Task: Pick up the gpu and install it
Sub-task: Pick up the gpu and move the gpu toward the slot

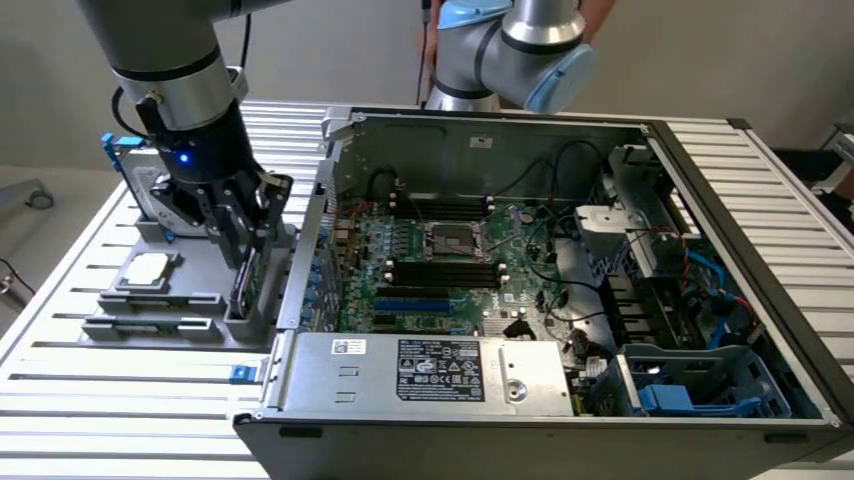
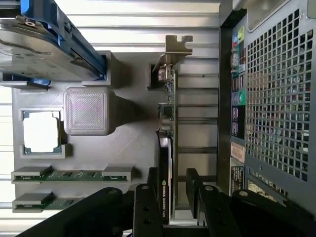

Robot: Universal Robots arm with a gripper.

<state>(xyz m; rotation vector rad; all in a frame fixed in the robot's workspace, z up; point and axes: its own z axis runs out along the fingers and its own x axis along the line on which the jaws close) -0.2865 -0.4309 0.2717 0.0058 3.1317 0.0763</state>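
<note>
The gpu (image 2: 167, 113) stands on its edge in a slot of the grey holder (image 2: 126, 143), seen edge-on with its green board, a black face and the silver end bracket (image 2: 170, 49) at its far end. My gripper (image 2: 172, 185) is open and straddles the card's near end. One finger (image 2: 153, 180) sits close against the black face, and the other finger (image 2: 193, 180) stands a small gap off the opposite side. In the exterior view my gripper (image 1: 247, 240) is lowered over the gpu (image 1: 244, 288), just to the exterior view's left of the open computer case (image 1: 654, 140).
The holder also carries a silver hard drive in a blue frame (image 2: 44, 44), a square silver chip (image 2: 42, 131) and two memory sticks (image 2: 69, 175). The case's perforated rear panel (image 2: 276, 98) stands close beside the card. Inside lie the motherboard (image 1: 441, 250), blue slots (image 1: 414, 300) and power supply (image 1: 427, 375).
</note>
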